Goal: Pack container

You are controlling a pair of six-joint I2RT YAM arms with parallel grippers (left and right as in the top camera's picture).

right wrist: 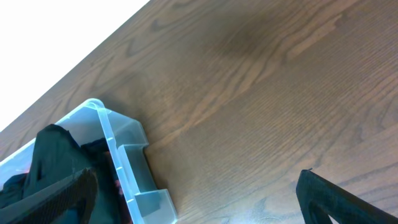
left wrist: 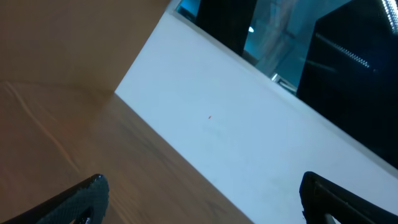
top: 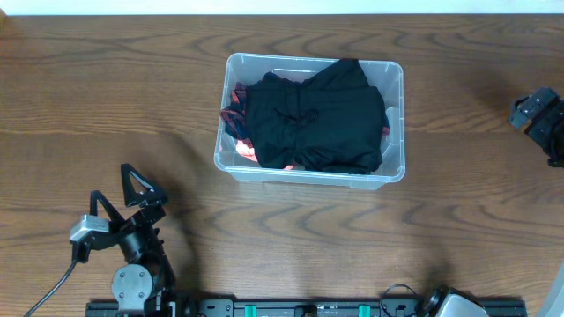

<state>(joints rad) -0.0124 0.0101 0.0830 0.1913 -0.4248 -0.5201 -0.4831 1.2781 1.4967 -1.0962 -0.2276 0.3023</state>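
Observation:
The clear plastic container (top: 395, 123) stands at the middle of the wooden table. Black folded clothing (top: 313, 119) fills it, with a bit of red fabric (top: 240, 132) showing at its left side. My left gripper (top: 132, 189) is open and empty at the front left, well apart from the container. Its fingers frame bare table and a white wall in the left wrist view (left wrist: 199, 202). My right gripper (top: 539, 114) is at the far right edge, apart from the container. It is open and empty in the right wrist view (right wrist: 199, 199), where the container's corner (right wrist: 127, 168) shows at lower left.
The wooden table (top: 106, 97) spreads around the container. A white wall (left wrist: 249, 124) borders the table's far edge. The arm bases and a black rail (top: 308, 306) run along the front edge.

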